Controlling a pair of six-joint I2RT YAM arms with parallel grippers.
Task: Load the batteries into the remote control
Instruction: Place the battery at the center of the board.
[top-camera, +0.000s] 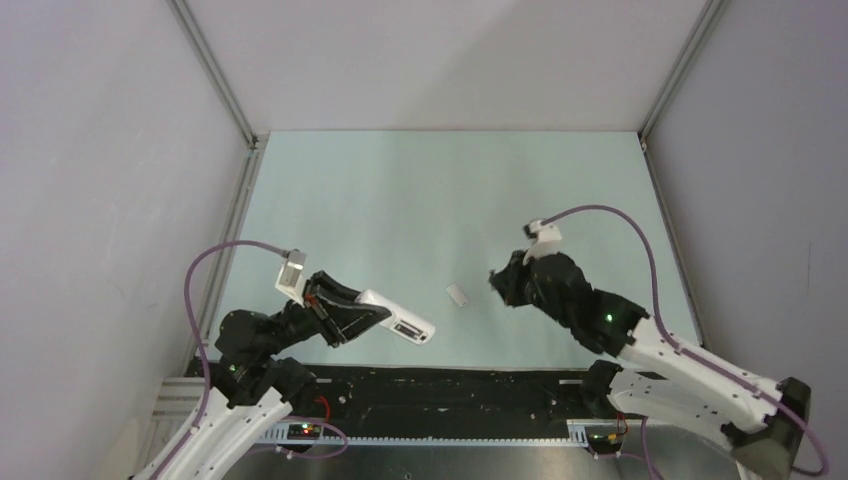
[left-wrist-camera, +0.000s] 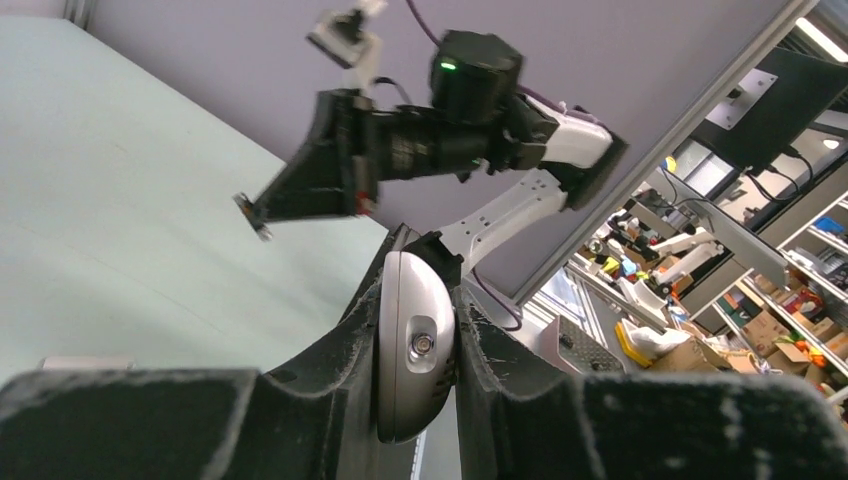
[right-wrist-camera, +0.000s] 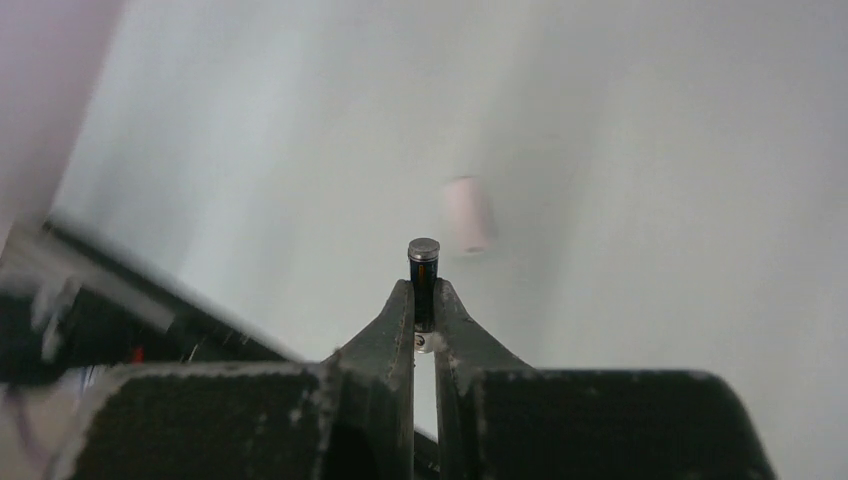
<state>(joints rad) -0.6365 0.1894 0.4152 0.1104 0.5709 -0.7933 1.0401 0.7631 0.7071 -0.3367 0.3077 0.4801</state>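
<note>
**One cell in hand, handset waiting across the table**

The small dark cylindrical battery with a shiny metal end cap (right-wrist-camera: 423, 272) should be light and rigid, but its smooth round body could pivot or slip. A grip across the body near mid-length looks safest. The right gripper (right-wrist-camera: 423, 300) is pinched onto its lower part, and the capped end juts past the fingertips. No second cell is visible.

The white oblong plastic remote control (top-camera: 397, 319) should be light and stiff, with a slick shell. The left gripper (left-wrist-camera: 417, 335) is clamped on its broad faces, and its rounded end points outward.

The held cell and the handset are well apart. A small flat white cover piece (top-camera: 458, 295) lies on the pale green table (top-camera: 420, 200) between them.
</note>
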